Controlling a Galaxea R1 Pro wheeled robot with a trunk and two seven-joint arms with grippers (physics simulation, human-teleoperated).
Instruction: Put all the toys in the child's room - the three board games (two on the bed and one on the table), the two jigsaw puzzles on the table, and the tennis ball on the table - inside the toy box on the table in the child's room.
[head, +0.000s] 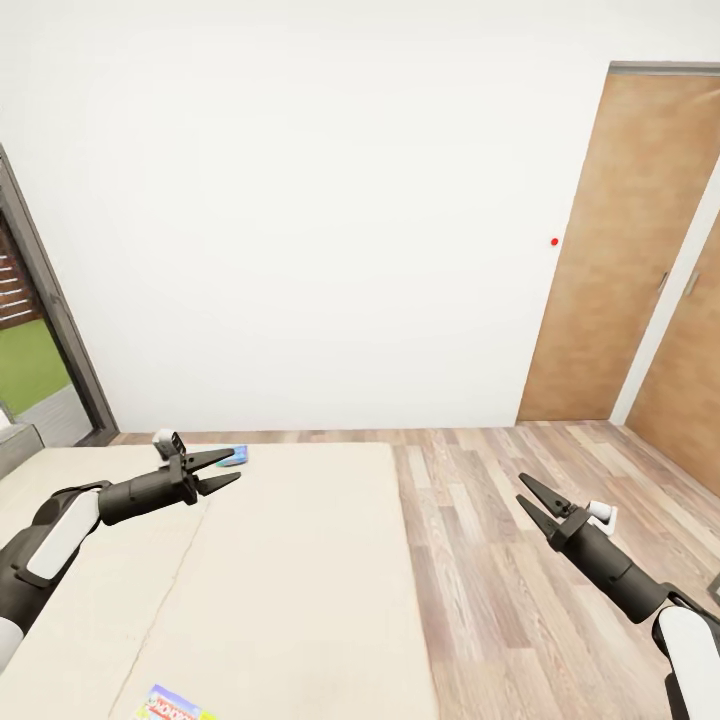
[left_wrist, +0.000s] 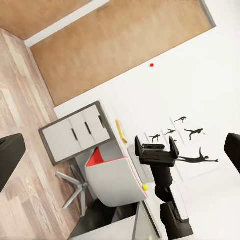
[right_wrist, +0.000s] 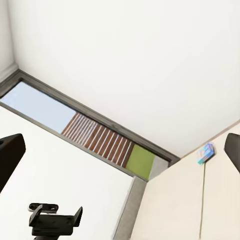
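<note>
Cream bed (head: 290, 580) carries both games: blue (head: 234, 457) at far edge, other (head: 172, 705) near me. My grippers, left (head: 222, 470) and right (head: 529, 499), spread, empty. Nothing collected yet.

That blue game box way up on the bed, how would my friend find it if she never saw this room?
Start at the big cream bed that runs up to the white wall. Follow the mattress to its far edge, just past the left gripper. There lies the light-blue game box, small and flat; the other box on the bed is many-coloured and sits at the near edge.
</note>
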